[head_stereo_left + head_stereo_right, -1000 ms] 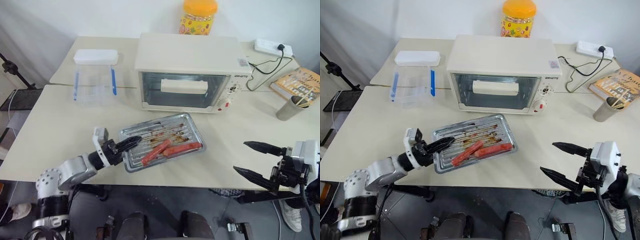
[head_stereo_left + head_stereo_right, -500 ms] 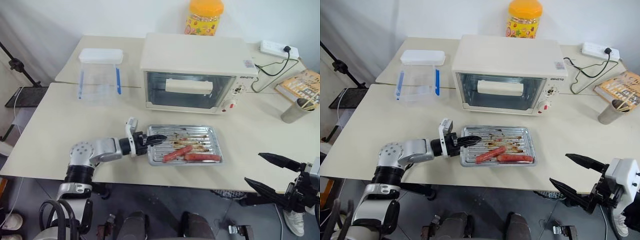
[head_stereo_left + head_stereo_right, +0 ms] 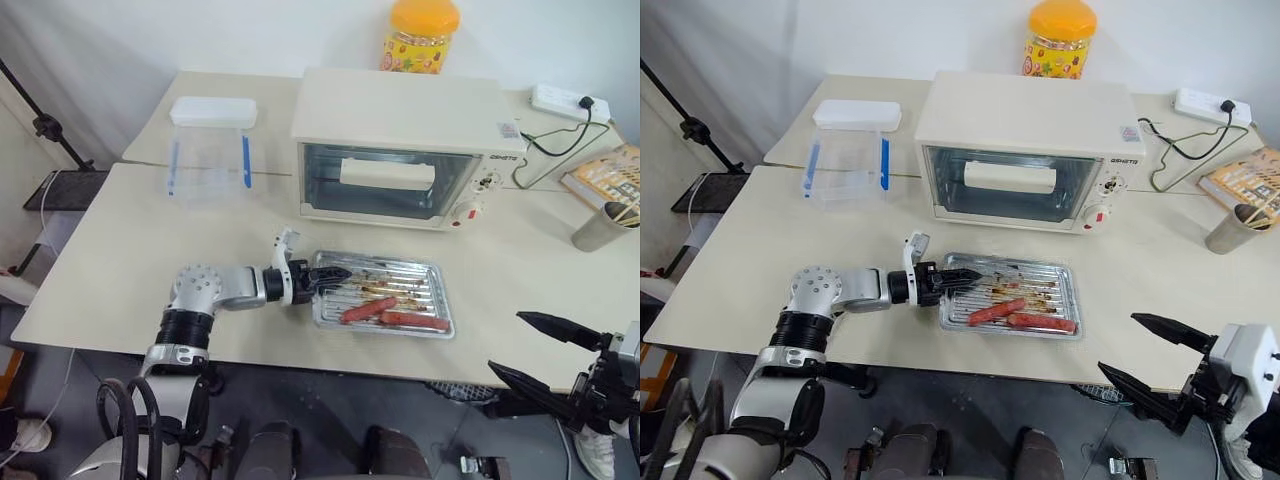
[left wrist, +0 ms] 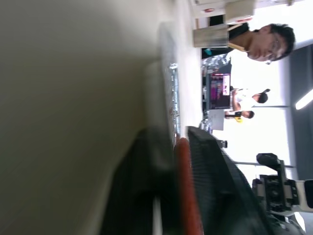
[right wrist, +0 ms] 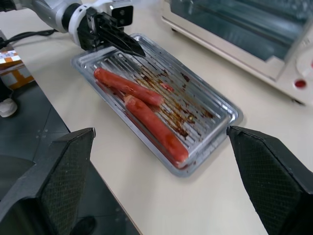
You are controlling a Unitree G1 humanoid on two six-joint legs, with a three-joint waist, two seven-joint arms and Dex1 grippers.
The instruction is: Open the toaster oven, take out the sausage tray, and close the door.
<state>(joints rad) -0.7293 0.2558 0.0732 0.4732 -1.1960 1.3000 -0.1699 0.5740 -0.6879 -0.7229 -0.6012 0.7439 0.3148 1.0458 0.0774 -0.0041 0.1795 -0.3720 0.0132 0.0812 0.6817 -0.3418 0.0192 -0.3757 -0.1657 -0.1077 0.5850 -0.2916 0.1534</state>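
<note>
Here, the shiny silver ribbed metal tray [image 3: 1012, 297], carrying two reddish-brown sausages [image 3: 1022, 315], lies flat on the pale tabletop [image 3: 760, 250] just in front of the cream-white boxy toaster oven [image 3: 1028, 148], out of the oven and set down where the robot can reach it. The oven's glass door [image 3: 1008, 186], with its wide cream bar handle [image 3: 1011, 176], stands shut against the front, so the job looks all but finished. The left gripper [image 3: 958, 281] reaches in level from the side, its black fingers straddling the tray's near rim at the end farthest from the oven's red button [image 3: 1097, 216]; whether they are pinching the rim or have begun to let go cannot be told. Well clear of the oven, off the table's front edge, the right gripper [image 3: 1153, 359] hangs with its two fingers spread wide and nothing between them, seemingly kept out of the way while the left arm handles the tray.
</note>
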